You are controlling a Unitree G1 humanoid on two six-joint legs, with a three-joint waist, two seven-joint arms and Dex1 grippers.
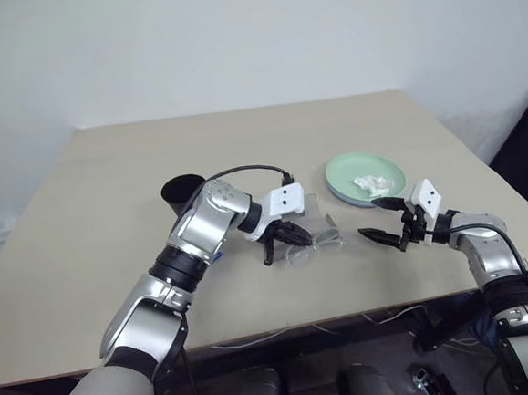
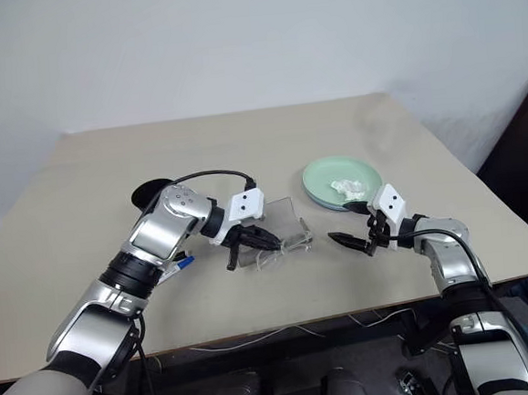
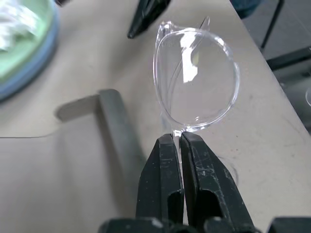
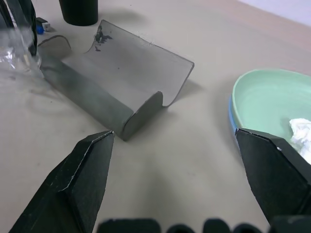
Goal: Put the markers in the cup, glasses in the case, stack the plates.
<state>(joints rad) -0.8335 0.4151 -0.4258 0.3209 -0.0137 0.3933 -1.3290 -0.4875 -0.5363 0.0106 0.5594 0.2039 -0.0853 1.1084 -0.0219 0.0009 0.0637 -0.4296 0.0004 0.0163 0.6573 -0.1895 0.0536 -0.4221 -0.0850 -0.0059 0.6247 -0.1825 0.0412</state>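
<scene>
Clear plastic glasses (image 3: 197,77) hung off the tip of the left gripper (image 3: 180,141), whose two black fingers were pressed together on the frame's edge beside one lens. In the head views the glasses were raised just above the tan table (image 1: 110,219), near its middle, close over the case (image 4: 112,82).

The case lay open on the table, its grey tray half nearest the right gripper and its translucent lid half tilted up behind it. The right gripper (image 1: 386,220) hovered just beside the case, on the side toward the plates, with its fingers spread wide and nothing between them.

Mint green and light blue, the plates (image 1: 340,178) were already stacked, green on top, with a white tissue wad (image 1: 371,184) lying in the upper one. They sat just beyond the right gripper.

The black cup (image 1: 179,193) stood upright behind the left forearm. A blue-capped marker (image 2: 182,262) lay on the table, peeking out from under the left arm; the rest of it was hidden.
</scene>
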